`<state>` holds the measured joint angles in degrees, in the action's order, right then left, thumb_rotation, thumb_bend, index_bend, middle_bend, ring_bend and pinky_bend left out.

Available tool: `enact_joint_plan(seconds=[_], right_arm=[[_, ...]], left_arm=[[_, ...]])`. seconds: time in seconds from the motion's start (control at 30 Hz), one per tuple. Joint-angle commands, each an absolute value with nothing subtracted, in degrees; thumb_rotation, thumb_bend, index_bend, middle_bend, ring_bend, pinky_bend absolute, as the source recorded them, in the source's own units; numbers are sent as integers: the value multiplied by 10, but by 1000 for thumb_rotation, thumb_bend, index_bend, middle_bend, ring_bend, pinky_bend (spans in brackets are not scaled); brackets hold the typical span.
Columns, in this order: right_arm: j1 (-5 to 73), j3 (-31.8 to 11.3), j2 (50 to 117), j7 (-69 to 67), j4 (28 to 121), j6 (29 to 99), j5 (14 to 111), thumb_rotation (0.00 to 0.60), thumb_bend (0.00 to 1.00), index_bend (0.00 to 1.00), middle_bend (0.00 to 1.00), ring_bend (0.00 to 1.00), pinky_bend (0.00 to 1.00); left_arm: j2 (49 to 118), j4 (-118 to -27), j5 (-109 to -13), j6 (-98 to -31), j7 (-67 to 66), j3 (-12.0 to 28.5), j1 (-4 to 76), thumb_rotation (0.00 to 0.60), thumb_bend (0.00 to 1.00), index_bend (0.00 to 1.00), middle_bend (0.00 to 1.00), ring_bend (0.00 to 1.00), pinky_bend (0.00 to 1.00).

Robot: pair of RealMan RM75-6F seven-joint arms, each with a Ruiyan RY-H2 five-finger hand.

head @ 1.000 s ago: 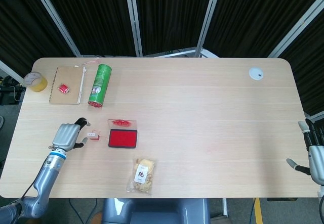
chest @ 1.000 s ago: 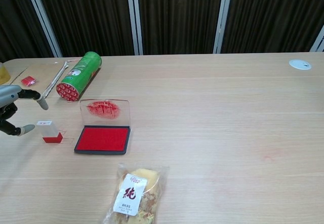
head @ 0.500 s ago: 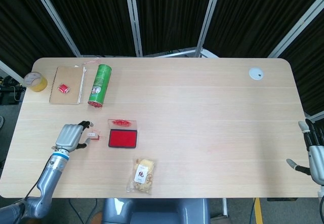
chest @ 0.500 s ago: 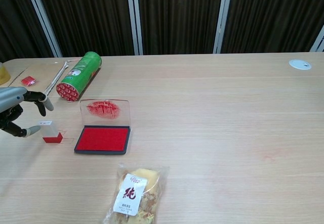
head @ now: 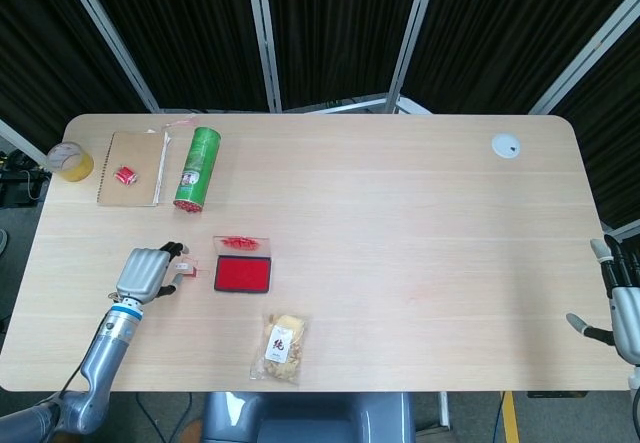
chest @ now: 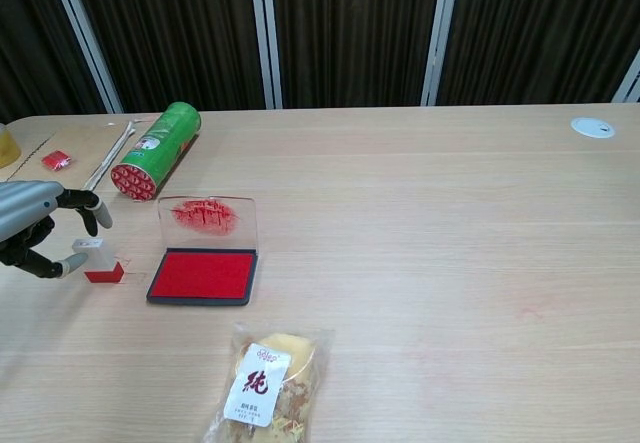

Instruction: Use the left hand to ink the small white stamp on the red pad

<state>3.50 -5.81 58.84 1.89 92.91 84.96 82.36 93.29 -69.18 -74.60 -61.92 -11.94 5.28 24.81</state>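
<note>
The left hand's dark-tipped fingers (chest: 88,207) curl around the small white stamp with a red base (chest: 100,260), thumb touching its near side, apparently closing to grip; whether it is clamped I cannot tell. The stamp stands upright on the pale wooden tabletop (chest: 420,223), just beside the open red ink pad (chest: 203,274), keeping the carry short.

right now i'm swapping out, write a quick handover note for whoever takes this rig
Left hand: at the small white stamp, fingers around it; a firm grip cannot be told.
Right hand: at the table's right edge, open, holding nothing.
Stamp stands upright on the table, just left of the red pad; the pad's clear lid stands open.
Done: left hand has reached the stamp.
Left: secure the grip, lift, press the stamp onto the pad.
</note>
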Motion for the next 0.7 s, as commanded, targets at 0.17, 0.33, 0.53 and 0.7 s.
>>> enact_joint_plan(seconds=[0.17, 0.33, 0.53, 0.7], right_arm=[[35, -58, 586, 14, 930, 851, 824, 600, 0, 0, 0, 0, 0], [35, -59, 586, 14, 929, 849, 823, 600, 0, 0, 0, 0, 0], [36, -59, 586, 13, 929, 848, 821, 600, 0, 0, 0, 0, 0], [36, -59, 586, 13, 928, 846, 820, 600, 0, 0, 0, 0, 0]], left_arm=[[945, -675, -746, -623, -137, 50, 249, 600, 400, 320, 355, 836, 928], [954, -663, -745, -626, -140, 50, 249, 600, 400, 327, 356, 831, 925], [959, -653, -744, -625, -136, 50, 249, 600, 406, 369, 389, 829, 924], [964, -643, -746, -625, -130, 50, 250, 600, 409, 386, 405, 829, 923]])
